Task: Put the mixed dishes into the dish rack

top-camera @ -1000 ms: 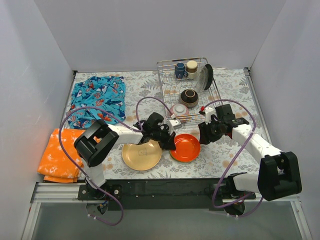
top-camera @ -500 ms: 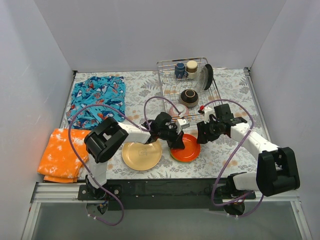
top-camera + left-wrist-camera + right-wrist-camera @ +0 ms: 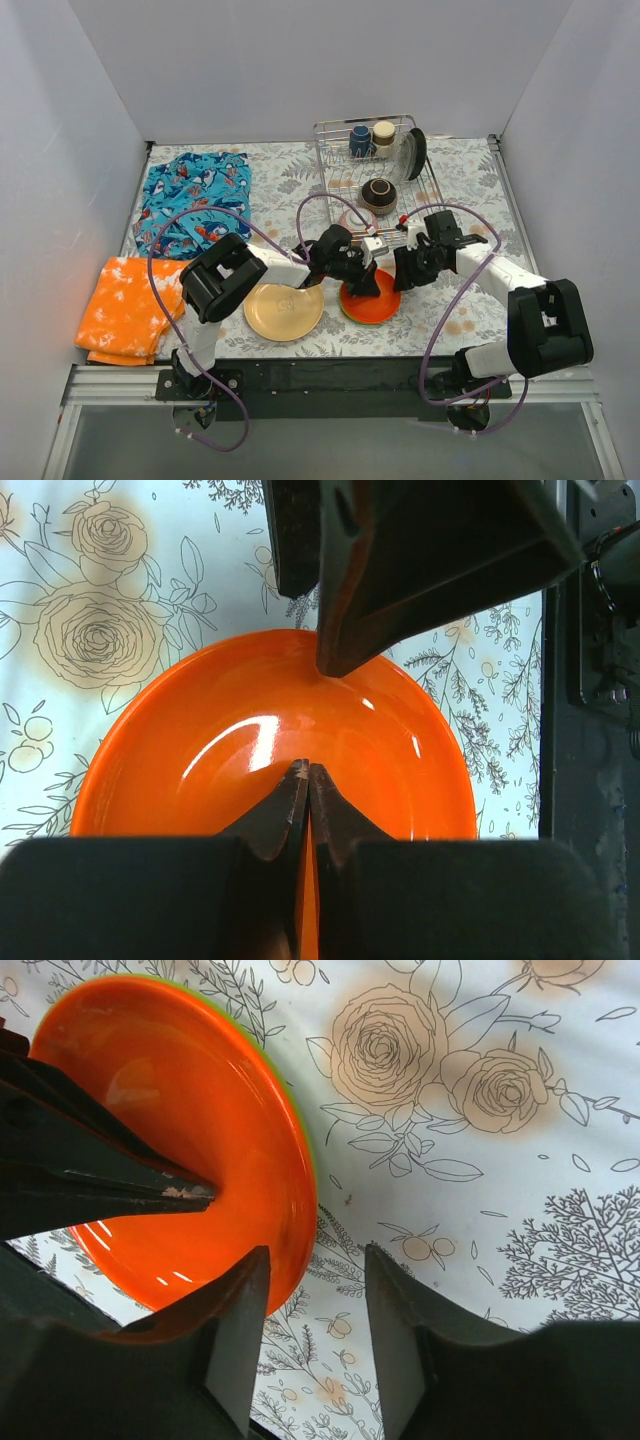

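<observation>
The orange plate (image 3: 377, 301) lies on a green plate on the floral mat. My left gripper (image 3: 366, 280) is shut over the middle of the orange plate; in the left wrist view (image 3: 308, 767) a thin orange strip shows between the pressed fingers over the plate (image 3: 270, 730). My right gripper (image 3: 403, 272) is open at the plate's right rim. In the right wrist view (image 3: 317, 1252) the rim of the plate (image 3: 180, 1110) lies between the jaws without touching. The tan-yellow plate (image 3: 283, 311) lies flat to the left. The dish rack (image 3: 365, 120) holds the dark blue mug (image 3: 359, 140), beige cup (image 3: 384, 133), black plate (image 3: 417, 152), dark brown bowl (image 3: 379, 194) and pinkish-white bowl (image 3: 356, 218).
A blue patterned cloth (image 3: 195, 200) lies at the back left and an orange cloth (image 3: 125, 310) at the front left. White walls close in three sides. Purple cables loop above both arms.
My left gripper moved right over the orange plate. My right gripper turned a little, closing in on the plate's right rim.
</observation>
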You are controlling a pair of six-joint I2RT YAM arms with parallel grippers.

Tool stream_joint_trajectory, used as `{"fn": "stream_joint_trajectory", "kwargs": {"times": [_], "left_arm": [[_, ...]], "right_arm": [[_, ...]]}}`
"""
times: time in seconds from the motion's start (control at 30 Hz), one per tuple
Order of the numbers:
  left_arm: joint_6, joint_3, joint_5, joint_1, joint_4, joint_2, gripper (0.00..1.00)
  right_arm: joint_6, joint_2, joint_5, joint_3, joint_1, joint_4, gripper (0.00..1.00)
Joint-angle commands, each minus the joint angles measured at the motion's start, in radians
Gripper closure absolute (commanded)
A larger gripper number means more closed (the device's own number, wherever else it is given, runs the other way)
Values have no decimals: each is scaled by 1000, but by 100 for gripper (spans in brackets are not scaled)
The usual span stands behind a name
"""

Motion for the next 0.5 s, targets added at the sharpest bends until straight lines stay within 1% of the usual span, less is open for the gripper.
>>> {"fn": "stream_joint_trajectory", "kwargs": {"times": [0.0, 0.07, 0.13, 0.17, 0.2, 0.3, 0.37, 0.43, 0.47], "left_arm": [[14, -8, -63, -5, -92, 22, 100], [11, -6, -63, -5, -90, 16, 100], [7, -3, -68, -5, -95, 13, 100], [5, 4, -72, -5, -98, 5, 100], [1, 11, -84, -5, -116, 2, 100], [17, 32, -112, 4, -177, -47, 99], [31, 32, -114, 10, -199, -86, 92], [59, 32, -120, 22, -240, -157, 74], [64, 34, -127, 27, -254, -179, 67]], "right_arm": [[19, 23, -20, -1, -7, 34, 54], [18, 37, -34, -1, -6, 44, 57], [16, 46, -41, 1, -6, 46, 67], [15, 46, -43, 3, -7, 46, 72], [13, 48, -40, 4, -7, 43, 81], [-2, 36, -24, 18, -6, 26, 99], [-10, 19, -9, 32, -6, 11, 99], [-20, 6, -9, 47, -9, -29, 99], [-37, -6, -9, 62, -9, -43, 99]]}}
